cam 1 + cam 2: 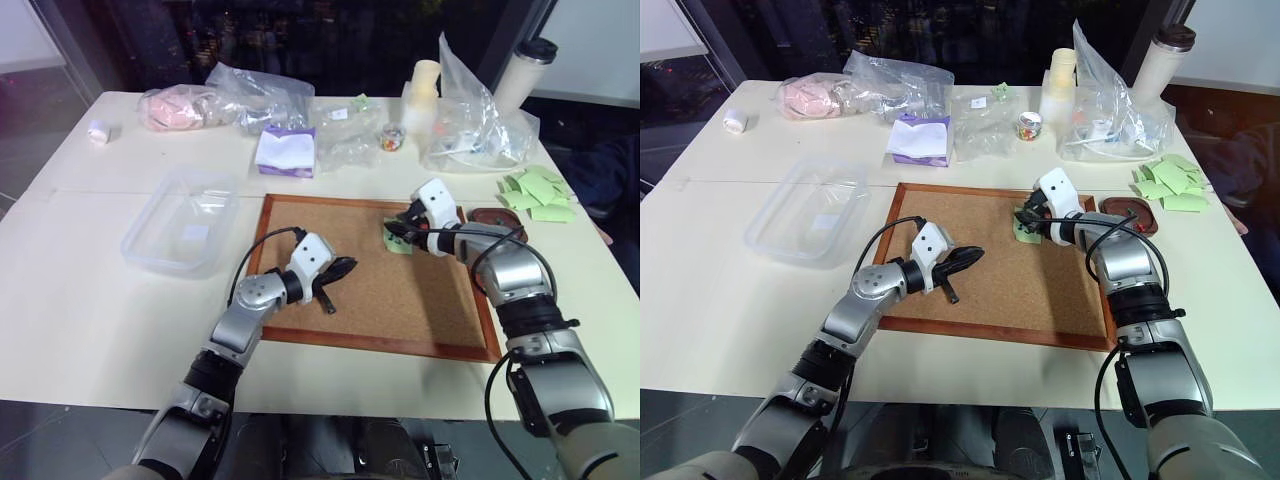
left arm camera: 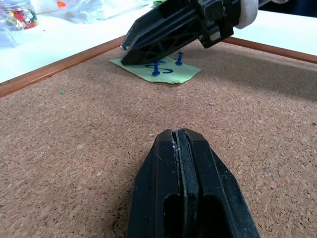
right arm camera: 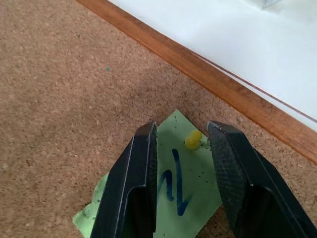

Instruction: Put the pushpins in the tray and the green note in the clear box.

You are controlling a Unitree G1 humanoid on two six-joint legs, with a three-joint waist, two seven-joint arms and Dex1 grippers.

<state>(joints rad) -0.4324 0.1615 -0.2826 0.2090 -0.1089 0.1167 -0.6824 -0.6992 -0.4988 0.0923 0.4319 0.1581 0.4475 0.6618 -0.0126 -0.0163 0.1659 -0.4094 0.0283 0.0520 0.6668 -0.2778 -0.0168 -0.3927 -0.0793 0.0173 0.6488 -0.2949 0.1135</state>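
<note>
I see the clear box point(image 1: 180, 222) on the desk point(image 1: 80, 300), left of the corkboard point(image 1: 400, 300); it looks empty except for a pale patch on its bottom (I cannot tell what that is). The tray point(image 1: 498, 219) lies just beside the right edge of the corkboard, and what is in it I cannot tell.

The green note point(image 3: 173, 198) is still on the corkboard, near its far right corner, with blue marks on it. The left wrist view shows two blue pushpins point(image 2: 167, 64) standing in it, and the right wrist view shows a yellow one point(image 3: 193, 140).

My right gripper point(image 3: 181, 131) is low over the note, its jaws apart on either side of the yellow pin, not gripping it. My left gripper point(image 2: 179, 136) rests over the middle of the board, jaws pressed together with nothing between them.

Behind the board lie clear plastic bags point(image 1: 265, 95), a small jar point(image 1: 393, 138) and a heap of green notes point(image 1: 540, 192) at the right.
</note>
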